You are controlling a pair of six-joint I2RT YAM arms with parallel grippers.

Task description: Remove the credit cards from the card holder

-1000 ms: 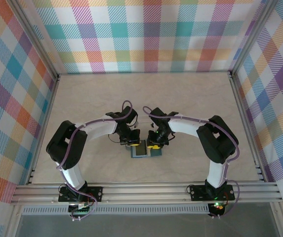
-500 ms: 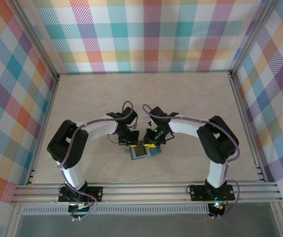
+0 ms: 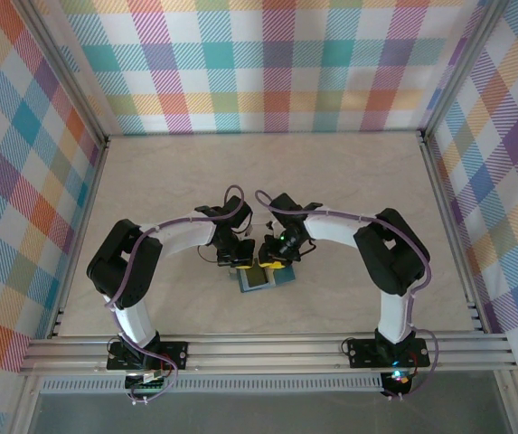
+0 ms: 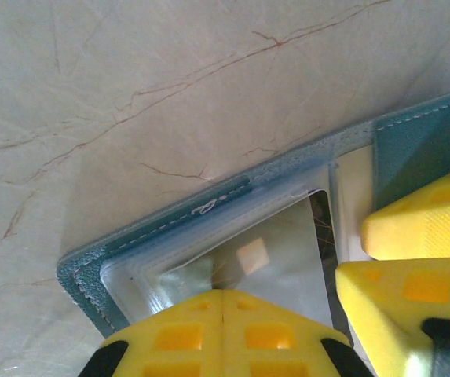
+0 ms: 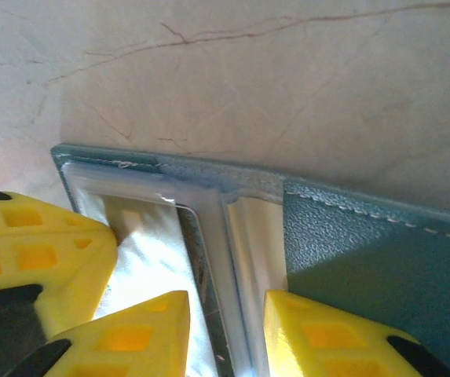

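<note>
The card holder lies open, 6 o'clock of the table centre, with 1 credit card sleeved inside. The left gripper, fingers together, pins it. The right gripper, fingers apart astride the card's edge, likely must pinch next.

Teal wallet on my cream marble table
I see pale stitching on the wallet, a silvery card, reddish-brown veins across the table, yellow fingers, black-and-white arms, and multicoloured pastel plaid walls.
</note>
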